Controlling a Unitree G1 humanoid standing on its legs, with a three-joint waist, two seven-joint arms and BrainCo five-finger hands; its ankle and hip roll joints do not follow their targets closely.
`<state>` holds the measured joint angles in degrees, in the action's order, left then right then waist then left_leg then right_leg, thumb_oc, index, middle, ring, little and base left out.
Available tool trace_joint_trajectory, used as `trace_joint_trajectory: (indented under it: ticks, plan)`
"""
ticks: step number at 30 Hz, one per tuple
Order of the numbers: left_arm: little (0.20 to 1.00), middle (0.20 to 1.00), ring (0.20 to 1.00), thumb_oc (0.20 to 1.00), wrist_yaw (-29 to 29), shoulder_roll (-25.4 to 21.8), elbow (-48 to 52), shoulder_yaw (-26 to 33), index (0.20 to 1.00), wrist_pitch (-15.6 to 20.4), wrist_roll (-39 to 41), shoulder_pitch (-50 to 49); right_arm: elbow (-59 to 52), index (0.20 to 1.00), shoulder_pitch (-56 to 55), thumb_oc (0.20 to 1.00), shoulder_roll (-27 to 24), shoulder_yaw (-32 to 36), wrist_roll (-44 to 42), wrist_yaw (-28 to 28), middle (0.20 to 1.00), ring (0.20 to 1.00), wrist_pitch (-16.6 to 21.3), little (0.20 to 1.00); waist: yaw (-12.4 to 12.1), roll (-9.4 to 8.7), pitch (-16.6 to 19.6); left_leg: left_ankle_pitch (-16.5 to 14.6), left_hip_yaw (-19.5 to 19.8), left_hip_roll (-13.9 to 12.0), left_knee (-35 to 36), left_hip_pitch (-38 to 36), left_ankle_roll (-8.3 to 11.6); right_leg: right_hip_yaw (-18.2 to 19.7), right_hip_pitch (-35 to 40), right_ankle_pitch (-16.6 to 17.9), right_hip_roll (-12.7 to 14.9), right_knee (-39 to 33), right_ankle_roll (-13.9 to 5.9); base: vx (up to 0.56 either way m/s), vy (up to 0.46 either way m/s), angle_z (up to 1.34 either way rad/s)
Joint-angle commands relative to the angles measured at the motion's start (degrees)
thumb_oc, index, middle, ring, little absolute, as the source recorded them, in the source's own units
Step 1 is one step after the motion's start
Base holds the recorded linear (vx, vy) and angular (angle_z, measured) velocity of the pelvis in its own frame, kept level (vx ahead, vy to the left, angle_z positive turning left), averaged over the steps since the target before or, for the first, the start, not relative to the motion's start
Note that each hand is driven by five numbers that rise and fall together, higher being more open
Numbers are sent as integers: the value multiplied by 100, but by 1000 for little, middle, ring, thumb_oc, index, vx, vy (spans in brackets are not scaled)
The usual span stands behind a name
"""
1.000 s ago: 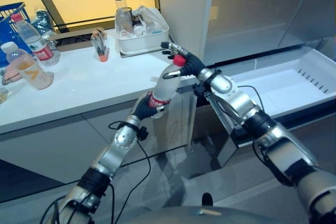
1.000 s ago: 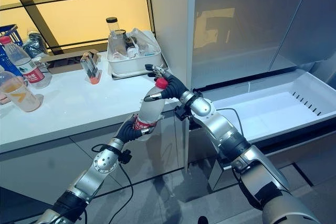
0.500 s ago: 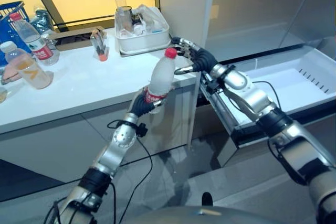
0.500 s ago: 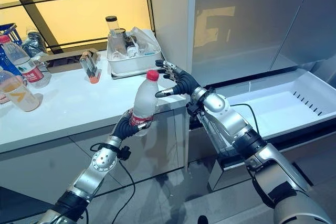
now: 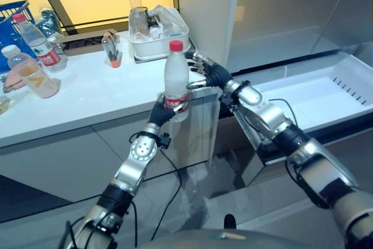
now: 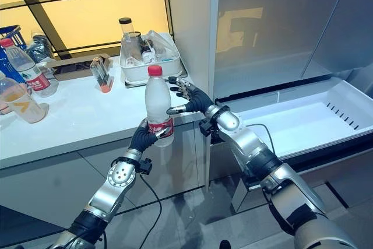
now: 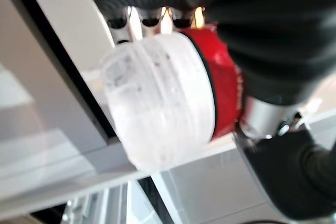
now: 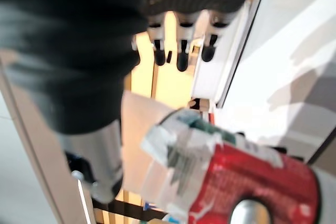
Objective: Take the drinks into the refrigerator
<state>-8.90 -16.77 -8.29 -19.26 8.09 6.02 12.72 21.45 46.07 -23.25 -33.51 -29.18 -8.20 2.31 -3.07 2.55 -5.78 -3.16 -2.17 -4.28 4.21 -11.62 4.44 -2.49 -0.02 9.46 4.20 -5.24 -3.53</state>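
A clear water bottle with a red cap and red label stands upright in the air over the counter's front edge. My left hand is shut round its lower part at the label. The left wrist view shows the bottle's base past the fingers. My right hand is open with spread fingers just right of the bottle at mid-height, its thumb very near the bottle's side. The right wrist view shows straight fingers above the red label. The white refrigerator drawer stands pulled out at the right.
On the white counter stand a red-labelled bottle and an orange drink bottle at the far left by a blue basket. A white tray of jars sits behind the held bottle.
The right hand was open near the bottle's cap and now sits lower beside it. The left hand has swung the bottle from tilted to upright and lifted it slightly.
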Motion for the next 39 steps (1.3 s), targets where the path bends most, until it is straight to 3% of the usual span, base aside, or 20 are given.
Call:
trace_joint_trajectory:
  ticks: [1, 11, 25, 26, 33, 34, 35, 36, 37, 38, 39]
  plan:
    - [200, 200, 200, 200, 26, -8, 352, -268, 200, 698, 395, 1040, 451, 1000, 851, 1000, 149, -152, 72, -17, 1000, 1000, 287, 1000, -196, -298, 268, -56, 59, 390, -62, 307, -357, -125, 573, -905, 101, 564, -203, 0, 0, 0]
    - [200, 200, 200, 200, 223, -103, 204, -428, 200, 564, 275, 1131, 363, 1000, 1233, 1000, 461, -224, 104, 51, 1000, 1000, 271, 1000, -204, -301, 307, -56, 62, 388, -60, 314, -368, -116, 571, -912, 97, 568, -200, -3, 0, 0]
    - [200, 200, 200, 200, -68, 131, -379, -722, 200, 371, 51, 1658, 620, 1000, 1206, 1000, 1589, -433, 561, 380, 1000, 1000, 147, 1000, -196, -281, 332, -10, 21, 392, -86, 341, -380, -93, 572, -856, 88, 534, -191, -4, 0, -1]
    - [200, 200, 200, 200, -96, 150, -396, -735, 200, 359, 52, 1687, 606, 206, 1200, 206, 1639, -456, 576, 391, 206, 206, 141, 206, -193, -282, 334, -11, 19, 390, -84, 339, -381, -90, 571, -853, 88, 532, -192, 2, 3, -4]
    - [200, 200, 200, 200, -248, 226, -442, -749, 200, 351, 52, 1773, 462, 200, 1071, 200, 1703, -455, 542, 508, 200, 200, 167, 200, -196, -276, 336, -4, 16, 390, -83, 332, -384, -92, 586, -853, 94, 522, -197, 1, 1, -1]
    - [285, 285, 285, 285, -266, 241, -445, -738, 285, 354, 57, 1774, 462, 200, 1063, 200, 1686, -424, 531, 526, 200, 200, 171, 200, -199, -282, 339, -4, 17, 390, -82, 335, -385, -91, 585, -853, 94, 520, -197, 0, 0, 0]
    - [507, 507, 507, 507, -285, 249, -452, -733, 507, 355, 69, 1773, 462, 200, 1069, 200, 1672, -404, 529, 552, 200, 200, 177, 200, -200, -285, 340, -2, 19, 389, -78, 337, -385, -90, 583, -852, 93, 522, -197, 0, 0, 0]
    - [592, 592, 592, 592, -292, 253, -465, -732, 592, 353, 84, 1775, 455, 200, 1065, 200, 1657, -390, 518, 569, 200, 200, 185, 200, -200, -288, 341, -1, 19, 389, -76, 339, -386, -89, 581, -849, 92, 520, -197, 0, 0, 0]
    - [592, 592, 592, 592, -292, 253, -466, -732, 592, 354, 84, 1775, 455, 200, 1065, 200, 1656, -390, 518, 569, 200, 200, 185, 200, -201, -288, 341, -1, 19, 389, -76, 339, -386, -88, 581, -849, 92, 520, -197, 0, 0, 0]
    - [1000, 1000, 1000, 1000, -297, 256, -473, -724, 1000, 344, 96, 1769, 426, 200, 1022, 200, 1609, -348, 474, 606, 200, 200, 197, 200, -199, -291, 340, -3, 15, 393, -78, 340, -386, -81, 583, -847, 91, 515, -199, 0, 0, 0]
    - [1000, 1000, 1000, 1000, -299, 259, -474, -722, 1000, 345, 108, 1761, 402, 200, 999, 200, 1588, -333, 480, 622, 200, 200, 202, 200, -200, -294, 345, -2, 12, 393, -75, 337, -386, -77, 584, -845, 87, 512, -198, 0, 0, 0]
